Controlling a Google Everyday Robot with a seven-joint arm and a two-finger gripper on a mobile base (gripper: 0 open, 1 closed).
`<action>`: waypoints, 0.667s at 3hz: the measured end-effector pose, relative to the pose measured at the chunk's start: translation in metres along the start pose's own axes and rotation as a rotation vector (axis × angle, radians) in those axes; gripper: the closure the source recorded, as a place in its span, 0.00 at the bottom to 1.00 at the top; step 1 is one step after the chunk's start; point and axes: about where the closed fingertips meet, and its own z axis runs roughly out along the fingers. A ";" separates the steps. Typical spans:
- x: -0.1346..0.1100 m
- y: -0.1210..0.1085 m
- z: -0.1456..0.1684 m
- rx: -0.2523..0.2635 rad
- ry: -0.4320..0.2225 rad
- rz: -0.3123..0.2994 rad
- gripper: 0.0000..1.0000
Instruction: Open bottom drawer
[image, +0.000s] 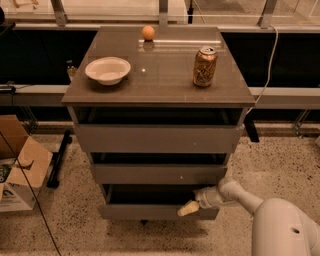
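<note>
The bottom drawer (150, 212) is the lowest, narrowest grey-brown front of a three-drawer cabinet. It stands pulled out a little, with a dark gap above its front panel. My gripper (189, 208) reaches in from the lower right on a white arm (240, 196). Its pale fingertips lie over the top edge of the drawer front near its right end.
The cabinet top (165, 75) holds a white bowl (107, 69), a soda can (205, 66) and a small orange ball (148, 32). A cardboard box (17, 167) sits on the speckled floor at the left. A cable (272, 55) hangs at the right.
</note>
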 end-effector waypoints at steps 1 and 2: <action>0.007 0.012 0.017 0.006 0.094 -0.104 0.00; 0.018 0.019 0.028 -0.002 0.169 -0.180 0.00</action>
